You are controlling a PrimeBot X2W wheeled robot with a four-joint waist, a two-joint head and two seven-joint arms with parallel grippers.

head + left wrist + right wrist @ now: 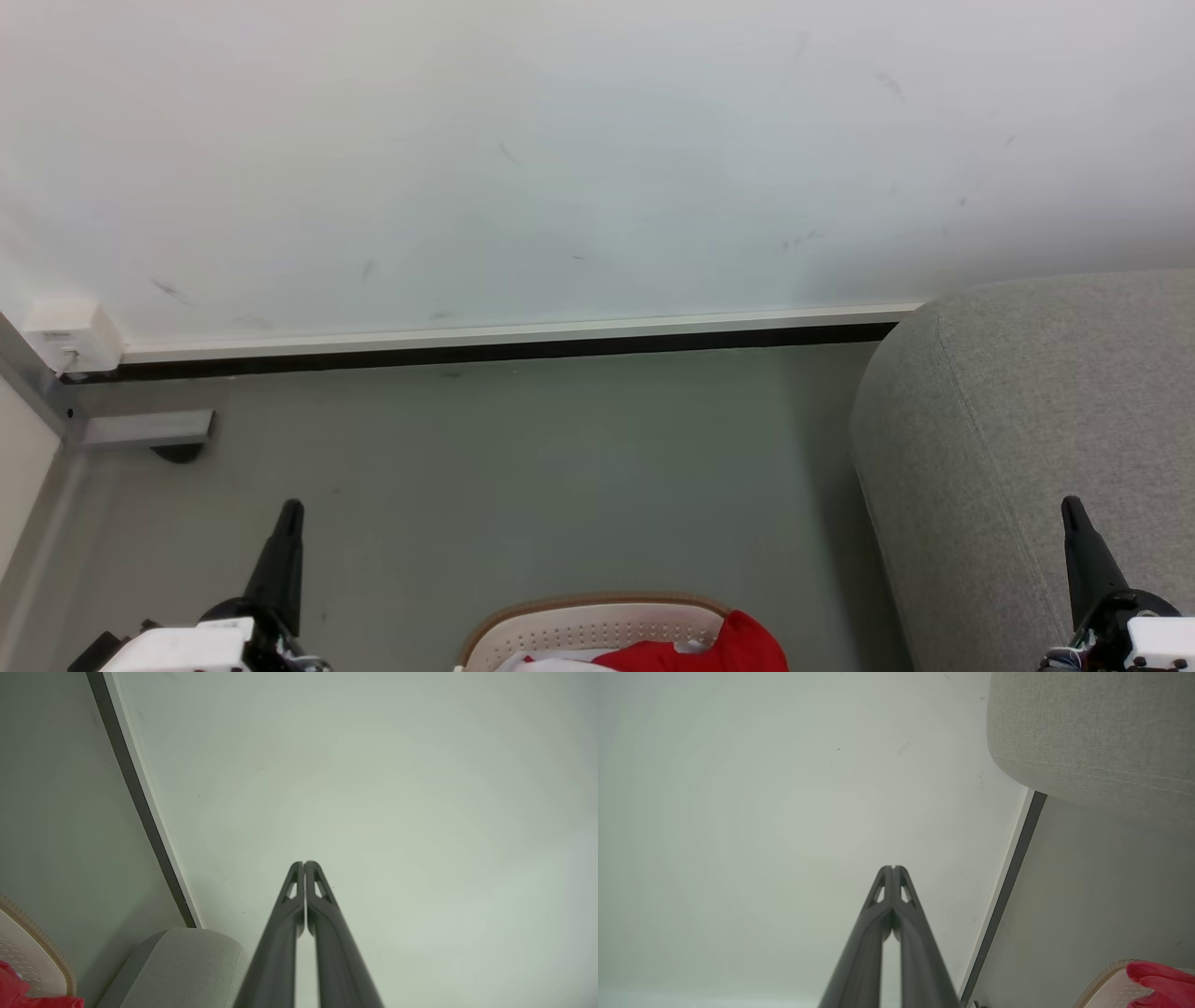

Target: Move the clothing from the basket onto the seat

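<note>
The pale wall (560,168) takes the upper half of the head view, from 9 to 3 o'clock. A dark skirting strip (504,353) runs along its foot. Below it lies the grey-green floor (523,467). The light grey seat (1046,420) stands at 4 o'clock, and its rounded corner is near the wall. The white basket (597,621) with a tan rim sits on the floor at 6 o'clock, apart from the seat. The red clothing (738,649) lies inside the basket, on its right side. The left claw (291,509) at 7 o'clock and the right claw (1072,504) at 5 o'clock point up, their fingers pressed together and holding nothing. A small white box (73,336) is on the wall at 9 o'clock, and its marking is too small to read.
</note>
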